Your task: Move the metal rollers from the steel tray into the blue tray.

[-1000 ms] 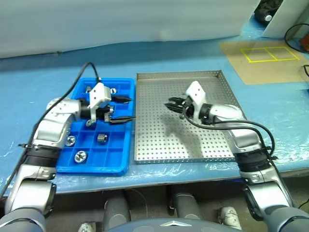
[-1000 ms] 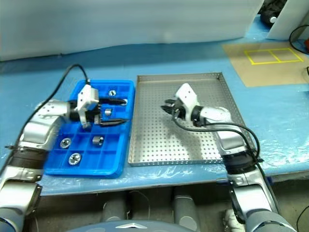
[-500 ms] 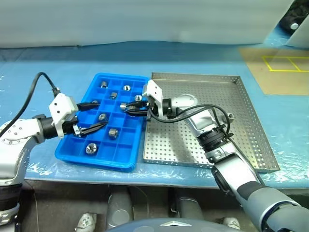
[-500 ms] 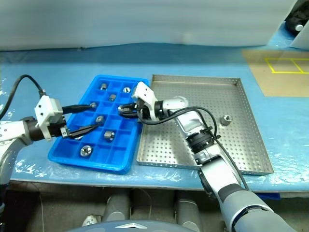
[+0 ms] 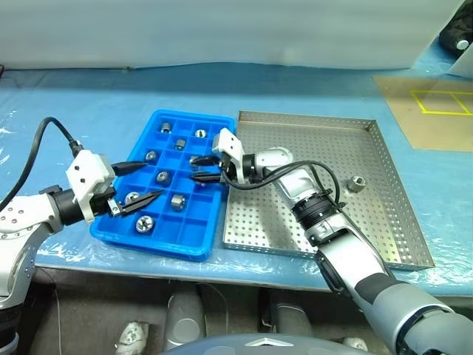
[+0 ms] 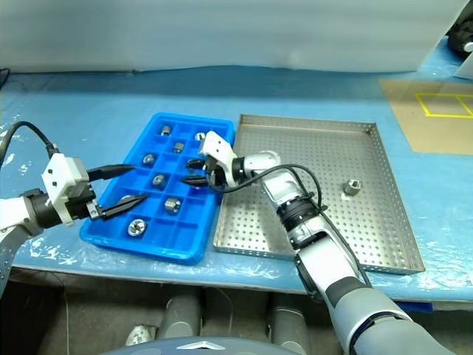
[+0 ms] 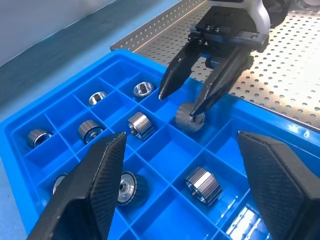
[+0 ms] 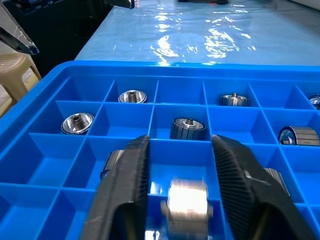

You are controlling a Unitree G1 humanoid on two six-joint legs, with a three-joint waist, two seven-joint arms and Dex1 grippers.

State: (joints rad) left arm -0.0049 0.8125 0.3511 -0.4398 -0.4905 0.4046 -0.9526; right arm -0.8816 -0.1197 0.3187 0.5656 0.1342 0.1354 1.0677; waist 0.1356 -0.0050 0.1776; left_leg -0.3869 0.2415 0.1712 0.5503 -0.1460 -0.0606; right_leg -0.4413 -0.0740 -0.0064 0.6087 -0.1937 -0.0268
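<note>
You will find the right gripper (image 5: 195, 168) over the blue tray (image 5: 194, 238), jaws spread, one roller (image 7: 189, 118) between them, just free. The left gripper (image 5: 138, 183) stands spread above other metal rollers (image 5: 178, 201). One roller (image 5: 357, 183) lies in the steel tray (image 5: 384, 229).

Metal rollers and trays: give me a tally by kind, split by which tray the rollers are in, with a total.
Small shiny silver metal rollers in the bright blue gridded plastic tray: 11
Metal roller on the large perforated steel tray: 1
Trays: 2
Total: 14
</note>
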